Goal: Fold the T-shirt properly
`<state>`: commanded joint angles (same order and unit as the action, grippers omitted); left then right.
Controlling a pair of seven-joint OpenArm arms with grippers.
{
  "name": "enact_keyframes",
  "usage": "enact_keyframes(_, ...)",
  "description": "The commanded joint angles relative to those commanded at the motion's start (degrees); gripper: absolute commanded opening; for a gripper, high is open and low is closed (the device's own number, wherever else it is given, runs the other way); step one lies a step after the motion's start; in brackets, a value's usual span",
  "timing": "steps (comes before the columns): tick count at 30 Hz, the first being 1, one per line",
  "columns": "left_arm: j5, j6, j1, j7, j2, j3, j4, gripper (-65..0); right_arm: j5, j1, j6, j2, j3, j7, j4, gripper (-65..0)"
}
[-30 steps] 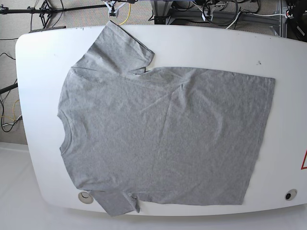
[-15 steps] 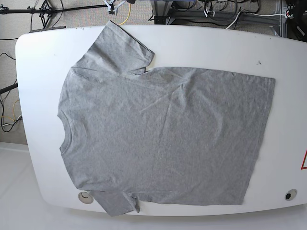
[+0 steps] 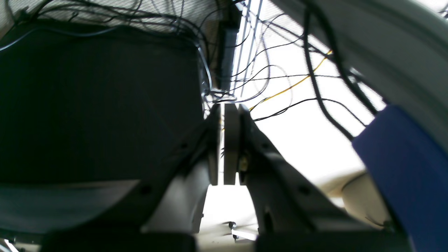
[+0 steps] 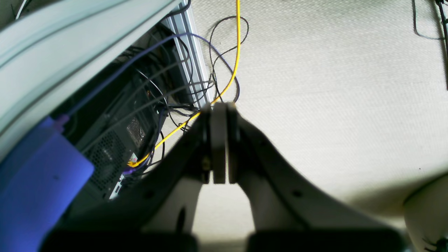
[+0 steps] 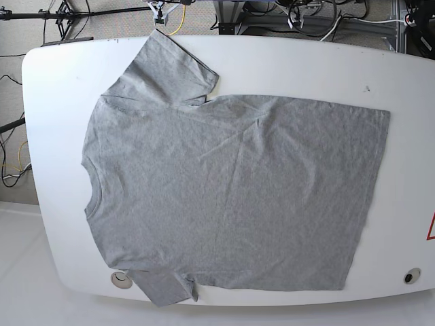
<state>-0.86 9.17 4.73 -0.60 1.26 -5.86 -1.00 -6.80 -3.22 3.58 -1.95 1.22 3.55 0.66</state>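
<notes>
T-shirt (image 5: 231, 193) lies flat, plain side up, across the white counter (image 5: 54, 102), neck twd its left edge, ready for folding. Both arms parked off the counter: left gripper (image 3: 224, 147) & right gripper (image 4: 219, 143) fingers pressed together, holding nothing.

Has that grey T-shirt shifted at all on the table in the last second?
No. The T-shirt lies just as before: its upper sleeve still reaches the table's far edge, and its hem sits equally near the red triangle.

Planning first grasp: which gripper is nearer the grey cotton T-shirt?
Cannot tell. Neither arm shows in the base view, where the grey cotton T-shirt lies flat. Left gripper and right gripper, jaws shut, face cables and floor.
</notes>
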Motion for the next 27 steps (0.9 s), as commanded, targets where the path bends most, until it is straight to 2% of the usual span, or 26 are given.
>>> enact_keyframes(20,0.1,0.0,-0.3,0.4,0.2,-0.1,-0.4,-65.0,0.6,-0.4,0.46,-0.3,-0.1,0.3,0.9,-65.0)
enact_keyframes(27,0.1,0.0,2.4,0.0,1.0,-0.1,-4.1,-65.0,0.8,-5.1,0.73,-0.7,-0.3,0.1,7.6,-65.0)
